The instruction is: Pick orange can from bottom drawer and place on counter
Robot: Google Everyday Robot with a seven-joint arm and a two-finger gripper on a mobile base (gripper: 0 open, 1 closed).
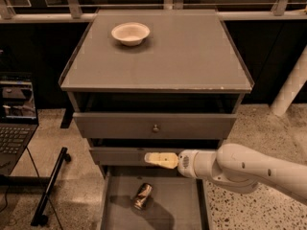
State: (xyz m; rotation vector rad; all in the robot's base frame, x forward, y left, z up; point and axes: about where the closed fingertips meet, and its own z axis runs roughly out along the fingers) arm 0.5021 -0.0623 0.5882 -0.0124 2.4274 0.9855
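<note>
The orange can (142, 196) lies on its side on the floor of the open bottom drawer (177, 210), left of its middle. My gripper (152, 158) reaches in from the right on a white arm and hangs in front of the middle drawer, above the can and slightly to its right. It holds nothing. The grey counter (187, 51) is the top of the cabinet.
A white bowl (130, 33) sits at the back left of the counter. The two upper drawers (155, 126) are slightly pulled out. A laptop (15, 114) stands at the left, a black stand leg (50, 186) on the floor, and a white post (290, 87) at the right.
</note>
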